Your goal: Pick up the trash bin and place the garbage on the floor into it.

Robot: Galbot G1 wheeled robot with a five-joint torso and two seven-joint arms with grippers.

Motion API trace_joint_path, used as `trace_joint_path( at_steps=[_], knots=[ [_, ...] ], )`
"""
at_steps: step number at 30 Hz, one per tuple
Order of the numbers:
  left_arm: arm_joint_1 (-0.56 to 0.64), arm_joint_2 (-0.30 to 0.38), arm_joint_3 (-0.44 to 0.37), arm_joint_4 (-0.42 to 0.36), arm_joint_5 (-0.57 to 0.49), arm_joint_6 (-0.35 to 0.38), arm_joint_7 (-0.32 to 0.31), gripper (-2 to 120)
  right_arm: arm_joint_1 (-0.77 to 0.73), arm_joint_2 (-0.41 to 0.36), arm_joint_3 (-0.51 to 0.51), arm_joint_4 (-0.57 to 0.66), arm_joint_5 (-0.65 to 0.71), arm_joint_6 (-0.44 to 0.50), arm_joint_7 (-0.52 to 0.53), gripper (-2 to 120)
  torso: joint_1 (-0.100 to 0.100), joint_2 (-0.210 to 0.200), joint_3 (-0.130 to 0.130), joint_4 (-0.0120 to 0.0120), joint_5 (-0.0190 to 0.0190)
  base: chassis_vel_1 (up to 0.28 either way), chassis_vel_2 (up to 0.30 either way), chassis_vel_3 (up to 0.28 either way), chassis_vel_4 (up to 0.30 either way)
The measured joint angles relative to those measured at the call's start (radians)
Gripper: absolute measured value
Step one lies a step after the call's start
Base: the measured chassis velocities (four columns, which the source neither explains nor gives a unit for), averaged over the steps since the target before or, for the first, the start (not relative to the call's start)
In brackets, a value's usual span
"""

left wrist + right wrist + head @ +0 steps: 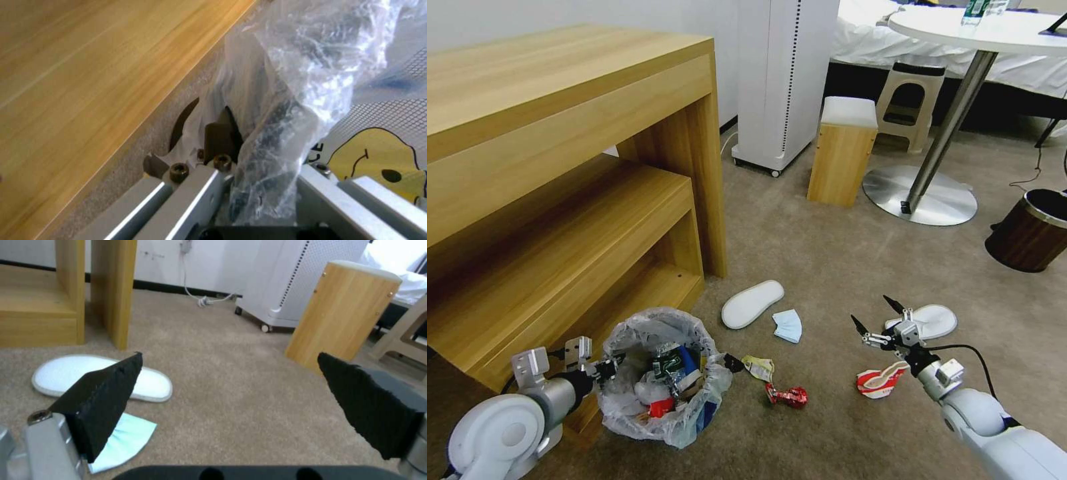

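Behind bag (285, 100) — left claw (602, 369) tips hidden, gripping trash bin (662, 373) rim.

Both arms wear smooth white-grey shells. The left gripper (602, 368) shows silver brackets with small bolts. The right gripper (876, 315) carries black wedge fingertips (103, 396) and a thin black cable.

left tool (606, 366) clamped, right tool (876, 315) spread.

Bright, even indoor light — soft shadows (wrist views blurry), bowed edges.
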State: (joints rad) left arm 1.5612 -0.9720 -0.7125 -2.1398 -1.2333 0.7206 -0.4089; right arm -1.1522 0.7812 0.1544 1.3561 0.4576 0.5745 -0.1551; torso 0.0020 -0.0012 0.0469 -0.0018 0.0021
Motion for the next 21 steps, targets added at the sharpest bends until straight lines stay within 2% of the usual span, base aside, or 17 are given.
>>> trace_joint_path(
  at_steps=[10, 18, 21],
  knots=[
    [0.002, 0.005, -0.004, 0.0, -0.001, 0.0, 0.0, 0, 0.008, -0.002, -0.012, -0.008, -0.003, 0.017, -0.007, 100, 0.0, 0.0, 0.0, 0.0001, 0.0, -0.01, 0.007, 0.011, -0.008],
    [-0.001, 0.028, -0.015, -0.006, -0.017, 0.0, -0.005, 0, -0.004, -0.05, -0.001, -0.002, -0.006, 0.016, -0.028, 100, 0.0, 0.0, 0.0, 0.0, 0.0001, 0.0, 0.0, 0.0, 0.0],
    [-0.001, 0.03, -0.015, -0.007, -0.017, 0.0, -0.005, 0, -0.02, -0.086, 0.012, -0.004, 0.012, 0.024, -0.068, 100, 0.0, 0.0, 0.0, 0.0, 0.0002, 0.0, 0.0, 0.0, 0.0]
  ],
)
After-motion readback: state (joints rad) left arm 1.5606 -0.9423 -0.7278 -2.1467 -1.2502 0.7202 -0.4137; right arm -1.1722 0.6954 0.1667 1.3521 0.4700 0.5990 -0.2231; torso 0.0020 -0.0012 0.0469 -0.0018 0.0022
